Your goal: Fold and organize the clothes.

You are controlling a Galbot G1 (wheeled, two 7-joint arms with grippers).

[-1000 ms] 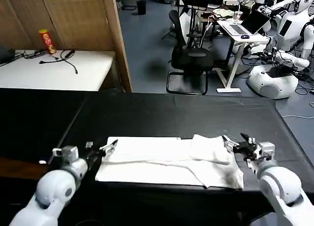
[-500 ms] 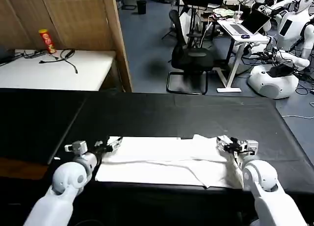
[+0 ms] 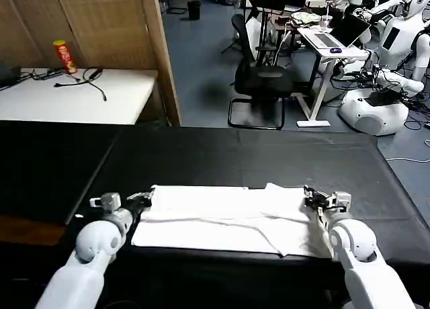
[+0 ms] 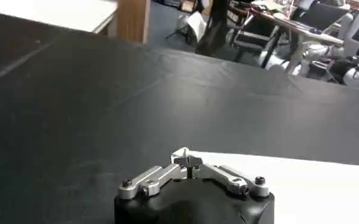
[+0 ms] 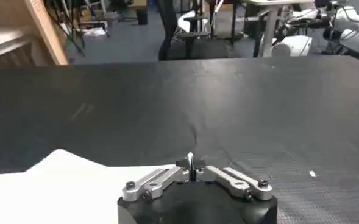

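Observation:
The clothes are one white T-shirt (image 3: 228, 218), lying folded into a long band across the near part of the black table cover (image 3: 242, 158). At the band's far left corner, my left gripper (image 3: 144, 197) is shut on the cloth; its fingertips (image 4: 185, 159) meet on the white corner of the shirt (image 4: 307, 189). My right gripper (image 3: 310, 198) sits at the far right corner. In the right wrist view its shut fingers (image 5: 191, 163) pinch a thin white edge, and the shirt (image 5: 57, 182) spreads out to one side.
The black cover stretches bare beyond the shirt to the table's far edge. A white side table (image 3: 74, 94) with a red can (image 3: 64, 56) and cables stands at the back left by a wooden partition (image 3: 158, 47). An office chair (image 3: 259, 80), a desk and other robots stand behind.
Both arms have drawn inward and both grippers have settled on the shirt's far corners, shutting on the cloth. The shirt itself has barely shifted.

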